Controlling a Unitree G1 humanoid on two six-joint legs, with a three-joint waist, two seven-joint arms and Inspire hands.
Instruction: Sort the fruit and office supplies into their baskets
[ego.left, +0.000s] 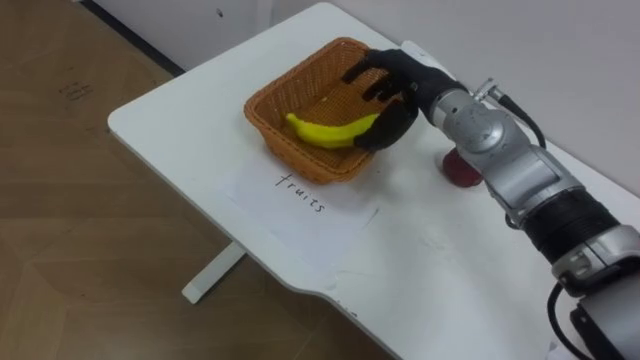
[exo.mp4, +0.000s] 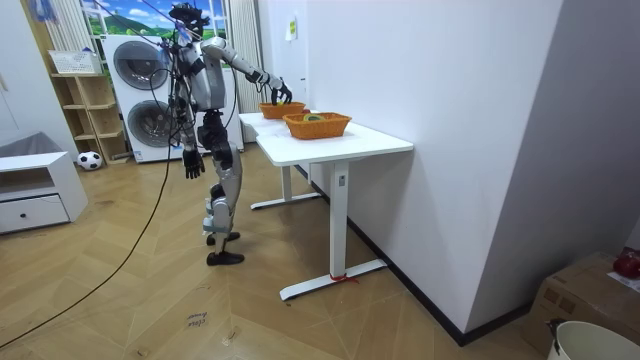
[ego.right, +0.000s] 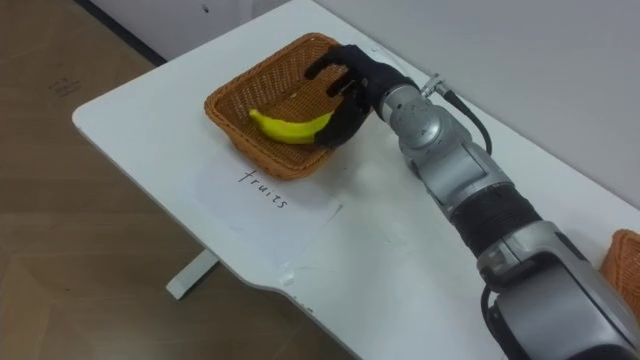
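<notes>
We see the right hand (ego.left: 398, 92) over the fruit basket (ego.left: 285, 150), thumb hooked under the banana (ego.left: 322, 131), which runs leftward from its palm.

A white table (exo.mp4: 362, 143) stands by the wall, washing machines (exo.mp4: 140, 70) and a ball (exo.mp4: 89, 159) behind.

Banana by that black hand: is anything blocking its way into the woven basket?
Nothing visible stands in the way. The banana is already within the rim of the basket, and the right hand has its fingers spread clear of it, only the thumb at one end.
</notes>
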